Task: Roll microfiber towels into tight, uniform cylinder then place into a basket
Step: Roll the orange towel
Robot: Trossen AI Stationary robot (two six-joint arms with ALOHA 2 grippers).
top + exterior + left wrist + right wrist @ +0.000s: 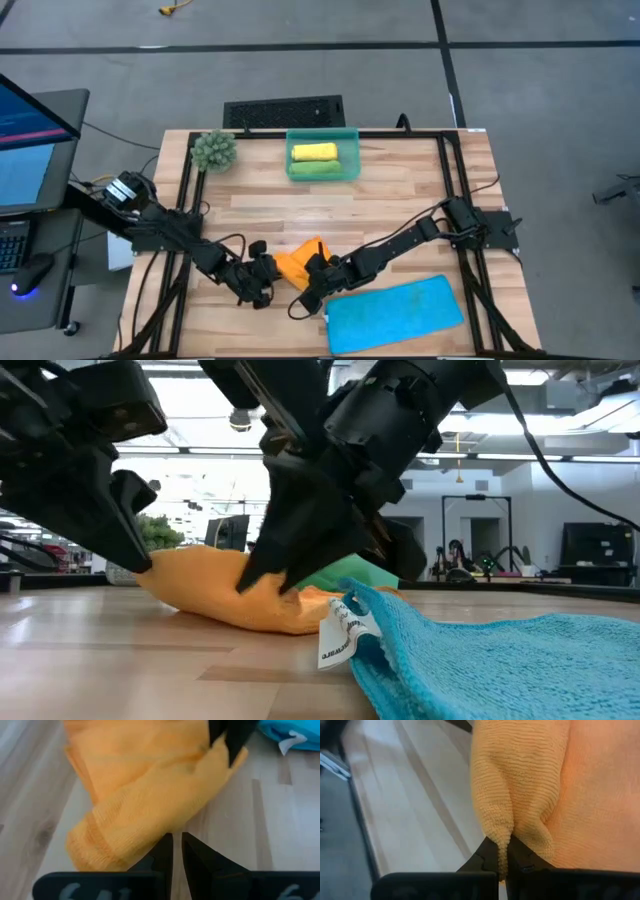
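Note:
The orange towel (298, 262) lies bunched and partly rolled on the wooden table, between my two grippers. My left gripper (262, 278) is shut at the towel's left end. My right gripper (316, 277) is shut on the towel's right side. The blue towel (395, 312) lies flat at the near right, its white label (338, 635) next to the orange one. The teal basket (350, 150) stands at the far edge with a yellow roll (313, 151) and a green roll (313, 169) inside. My left gripper slants down from the table's left. The outer side of one shut finger (162, 847) lies against the thick rolled edge (125, 827) of the orange towel. Nothing is between the fingers. The towel rests on the table. My right gripper pinches a raised fold of the orange towel (501, 832) between its two fingers, slanting down from the table's right. The cloth puckers into the fingers there. The rest of the towel lies on the table.
A spiky green plant ball (214, 150) sits at the far left corner. A black frame rail (450, 180) runs along the table's sides. Bare wood lies between the basket and the grippers. A monitor and keyboard stand off the table's left.

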